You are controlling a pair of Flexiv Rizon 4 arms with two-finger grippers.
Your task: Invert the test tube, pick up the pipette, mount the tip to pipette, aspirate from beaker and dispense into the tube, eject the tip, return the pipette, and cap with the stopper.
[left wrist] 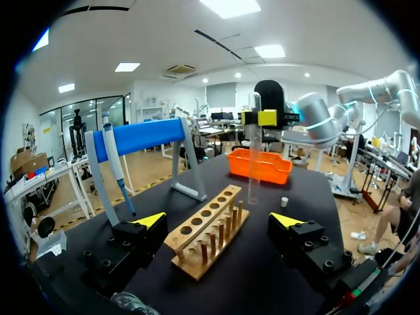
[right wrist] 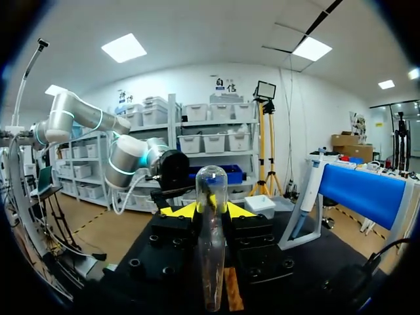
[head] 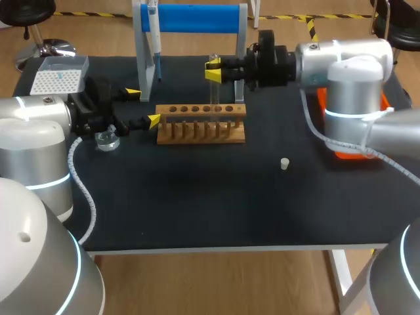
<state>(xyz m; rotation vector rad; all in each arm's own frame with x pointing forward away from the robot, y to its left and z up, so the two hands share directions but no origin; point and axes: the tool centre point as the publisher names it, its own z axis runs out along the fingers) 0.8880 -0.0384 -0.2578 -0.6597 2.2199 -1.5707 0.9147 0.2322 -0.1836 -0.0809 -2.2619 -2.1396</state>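
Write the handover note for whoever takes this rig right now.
Right gripper: shut on the test tube, held upright above the wooden rack, rounded end up.
Left gripper: open, empty, at the rack's end.
Pipette hangs on the blue stand; stopper lies on the table.
Done: tube in hand.
Left: turn it over and seat it, then pipette, tip, fill, eject, return, cap.

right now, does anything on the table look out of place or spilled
Nothing looks spilled or damaged. The test tube is out of the rack, clamped upright in the right claw above it, and the stopper lies alone on the table.
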